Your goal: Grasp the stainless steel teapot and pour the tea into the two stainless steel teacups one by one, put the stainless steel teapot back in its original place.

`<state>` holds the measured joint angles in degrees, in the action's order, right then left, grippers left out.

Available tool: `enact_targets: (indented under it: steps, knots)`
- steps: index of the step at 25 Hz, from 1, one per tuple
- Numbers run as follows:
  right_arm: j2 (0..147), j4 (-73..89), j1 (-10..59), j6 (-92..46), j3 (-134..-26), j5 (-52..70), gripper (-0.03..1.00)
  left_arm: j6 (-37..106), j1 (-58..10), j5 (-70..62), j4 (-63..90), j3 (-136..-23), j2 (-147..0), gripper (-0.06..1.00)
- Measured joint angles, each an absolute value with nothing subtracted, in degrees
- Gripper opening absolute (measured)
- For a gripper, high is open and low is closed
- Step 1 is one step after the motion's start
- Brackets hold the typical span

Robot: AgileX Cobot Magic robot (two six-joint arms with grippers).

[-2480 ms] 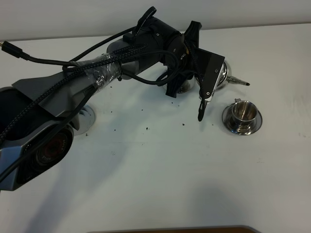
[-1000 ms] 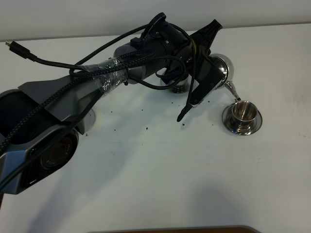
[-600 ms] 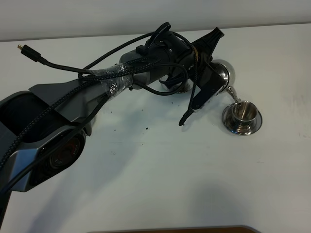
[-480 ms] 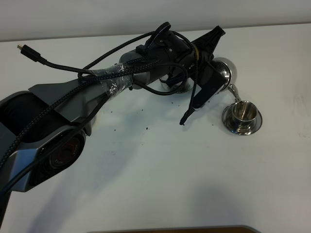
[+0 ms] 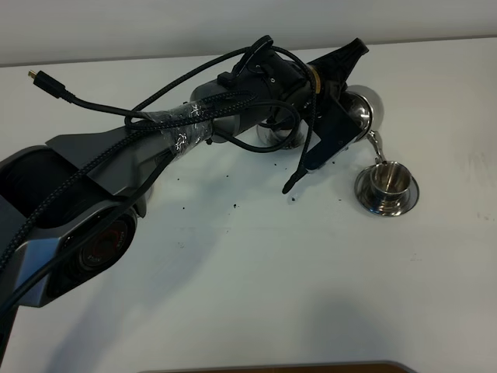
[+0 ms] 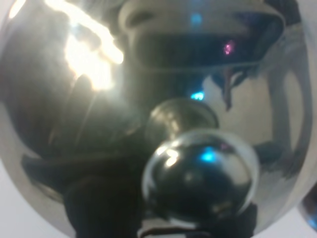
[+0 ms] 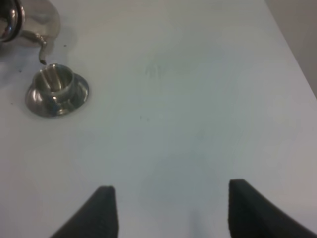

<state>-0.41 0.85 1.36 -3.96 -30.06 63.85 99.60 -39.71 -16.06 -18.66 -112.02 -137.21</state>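
Pouring step, I judge: left jaws closed on the tilted teapot (image 5: 359, 109), spout above the cup (image 5: 387, 179) at its 11 o'clock. Right jaws apart. Next: hold the spout over the rim, then level.

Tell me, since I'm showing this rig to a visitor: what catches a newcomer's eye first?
The bulky dark cable-wrapped left arm fills the left of the overhead view, reaching across the white table. At its far end the shiny stainless steel teapot is tipped, its thin spout over the rim of the small steel teacup on its round saucer, right of centre.
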Motion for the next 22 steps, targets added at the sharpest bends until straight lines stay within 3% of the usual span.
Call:
enact_targets:
  steps: [22]
  knots:
    - [-0.41, 0.85, 1.36, -3.94, -30.06, 63.85, 0.49, 103.95, -40.27, -8.01, -23.00, -112.02, -139.01, 0.25]
